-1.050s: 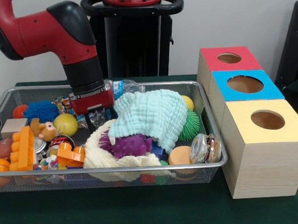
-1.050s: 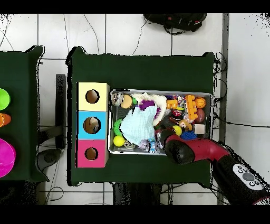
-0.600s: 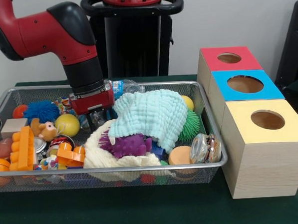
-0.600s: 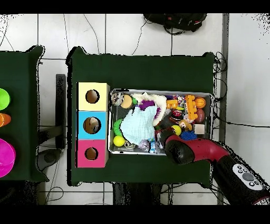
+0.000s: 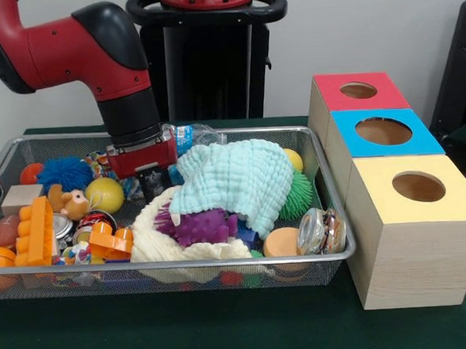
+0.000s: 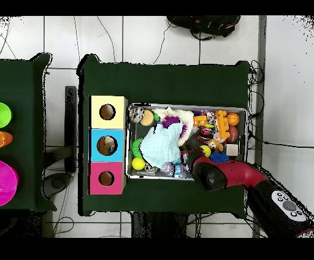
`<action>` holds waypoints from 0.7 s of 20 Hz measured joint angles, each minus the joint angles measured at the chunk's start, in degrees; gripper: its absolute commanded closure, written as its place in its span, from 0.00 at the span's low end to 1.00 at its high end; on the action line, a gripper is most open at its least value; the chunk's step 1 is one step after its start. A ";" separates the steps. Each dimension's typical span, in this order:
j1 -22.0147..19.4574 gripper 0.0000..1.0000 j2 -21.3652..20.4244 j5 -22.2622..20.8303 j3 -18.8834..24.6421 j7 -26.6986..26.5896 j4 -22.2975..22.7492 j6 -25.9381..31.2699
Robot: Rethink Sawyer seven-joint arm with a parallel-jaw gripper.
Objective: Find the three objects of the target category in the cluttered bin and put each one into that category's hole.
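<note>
- Hovering low over the far middle of the wire bin [image 5: 331, 257], the gripper [image 5: 151, 181] sits just left of the mint cloth [image 5: 237, 178], above crinkly clear wrapping; whether the jaws are wide, narrow or holding anything I cannot tell, since the dark tips are lost in the clutter.
- Nothing shows which category is wanted, so the target objects cannot be singled out; the yellow ball [image 5: 103, 194], purple spiky toy [image 5: 198, 225] and orange brick [image 5: 39, 229] all lie in the bin, none in the red box [image 5: 358, 91], blue box [image 5: 383, 131] or yellow box [image 5: 418, 188].
- Closing here risks snagging the cloth's edge or wrapping and dragging neighbours along.
- A lift could spill toys over the rim.
</note>
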 measured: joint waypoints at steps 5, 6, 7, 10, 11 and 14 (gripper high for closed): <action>-0.35 1.00 0.01 0.11 0.12 0.00 0.01 0.02; -0.42 1.00 0.01 0.18 0.16 0.00 0.01 0.02; -0.69 1.00 0.01 0.46 0.26 0.00 0.01 0.02; -0.98 1.00 -0.27 1.38 0.24 0.00 0.04 0.47; -1.00 1.00 -0.42 1.67 0.24 0.00 0.06 0.72; -0.75 1.00 -2.62 4.36 0.22 0.00 0.63 4.40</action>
